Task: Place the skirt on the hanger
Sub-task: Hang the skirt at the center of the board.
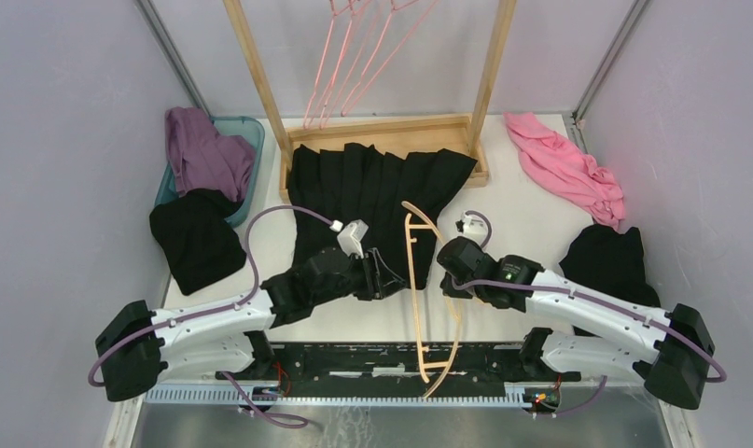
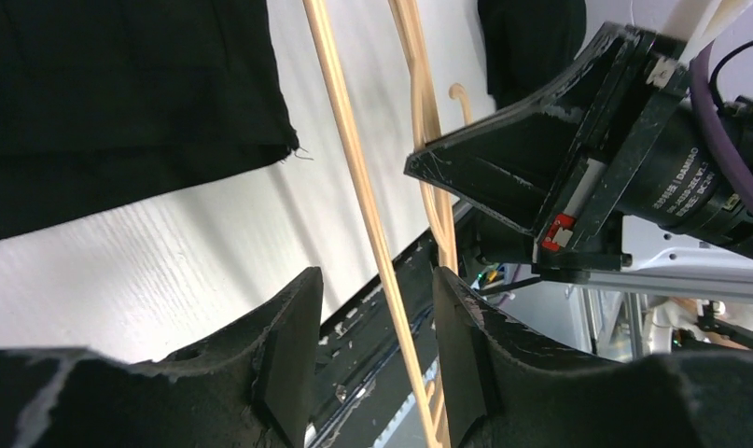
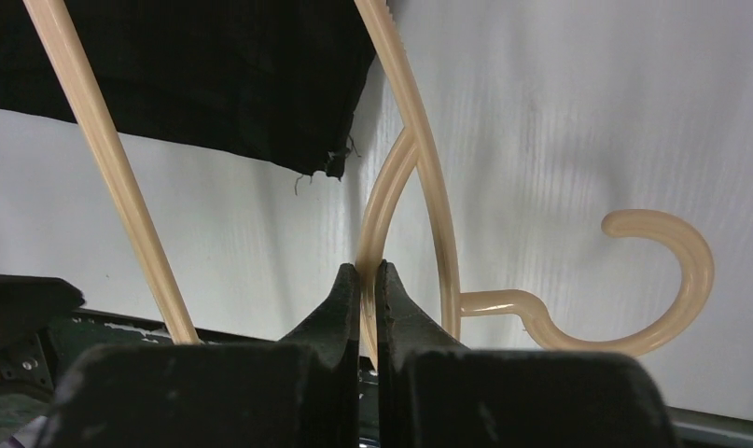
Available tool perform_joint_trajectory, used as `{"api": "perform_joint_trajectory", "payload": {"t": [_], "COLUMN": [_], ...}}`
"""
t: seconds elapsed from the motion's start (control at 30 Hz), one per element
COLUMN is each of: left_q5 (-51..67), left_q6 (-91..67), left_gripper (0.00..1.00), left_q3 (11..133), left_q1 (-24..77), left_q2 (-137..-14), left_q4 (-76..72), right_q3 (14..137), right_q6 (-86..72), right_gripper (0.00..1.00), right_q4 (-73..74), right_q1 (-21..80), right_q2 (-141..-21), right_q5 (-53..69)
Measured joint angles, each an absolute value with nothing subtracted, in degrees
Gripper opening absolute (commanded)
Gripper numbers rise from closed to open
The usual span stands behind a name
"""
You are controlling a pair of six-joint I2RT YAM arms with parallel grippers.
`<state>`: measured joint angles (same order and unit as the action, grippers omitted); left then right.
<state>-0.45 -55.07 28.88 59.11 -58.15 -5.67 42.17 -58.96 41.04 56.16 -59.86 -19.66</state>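
Early yet — right fingers (image 3: 344,303) pinch the hanger (image 1: 414,271), left fingers (image 2: 288,345) spread astride it, skirt (image 1: 382,182) at twelve o'clock unhung.

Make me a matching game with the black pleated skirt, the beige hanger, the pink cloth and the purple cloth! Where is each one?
Things:
1. pleated black fabric skirt
2. pale beige curved hanger
3. crumpled pink cloth
4. crumpled purple cloth

Places:
A. in the teal plastic bin
B. pinched by the shut right end effector
C. spread flat in front of the wooden rack
D. heaped on the white table's far right

Pairs: 1-C, 2-B, 3-D, 4-A.
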Motion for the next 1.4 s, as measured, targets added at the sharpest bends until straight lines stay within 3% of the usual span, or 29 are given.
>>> {"api": "perform_joint_trajectory", "payload": {"t": [0.53,0.57,0.63,0.67,0.83,0.9,0.97,1.0,1.2,1.4], "left_q5": [-4.64,-4.97,-6.02,-6.28,-6.57,-5.34,-3.86,-3.2,-0.27,1.43], "left_q6": [-62.13,-62.48,-63.68,-64.29,-65.58,-65.63,-65.98,-66.35,-70.94,-75.55], "left_gripper": [0.53,0.46,0.15,0.05,0.03,0.03,0.03,0.03,0.03,0.03], "left_q3": [25.76,25.41,24.45,24.1,23.68,23.59,22.68,21.63,11.03,7.64], "left_q1": [66.3,66.94,68.1,68.4,69.23,69.25,69.25,69.25,69.32,70.89], "left_q2": [-65.58,-66.08,-66.74,-66.83,-66.57,-65.8,-63.92,-62.39,-46.72,-31.2], "left_q4": [-15.66,-16.36,-17.41,-17.72,-18.7,-18.44,-18.37,-18.48,-14.48,-4.03], "right_q3": [42.48,42.48,42.37,42.22,40.8,40.51,40.53,40.6,46.39,57.04], "right_q6": [-60.97,-61.23,-61.76,-62.06,-62.72,-62.5,-61.73,-61.06,-52.07,-42.26], "right_gripper": [0.01,0.01,0.01,0.01,0.01,0.11,0.39,0.47,0.5,0.44], "right_q4": [33.43,33.23,32.71,32.29,31.11,31.22,31.48,31.81,43.2,51.35], "right_q1": [56.53,56.53,56.53,56.53,56.64,56.8,56.9,57.04,57.54,57.54], "right_q2": [-61.32,-61.12,-60.42,-59.99,-58.41,-58.02,-57.6,-57.28,-53.74,-54.87], "right_q5": [-20.03,-20.03,-20.03,-19.97,-19.2,-18.09,-16.75,-15.86,-14.44,-19.55]}}
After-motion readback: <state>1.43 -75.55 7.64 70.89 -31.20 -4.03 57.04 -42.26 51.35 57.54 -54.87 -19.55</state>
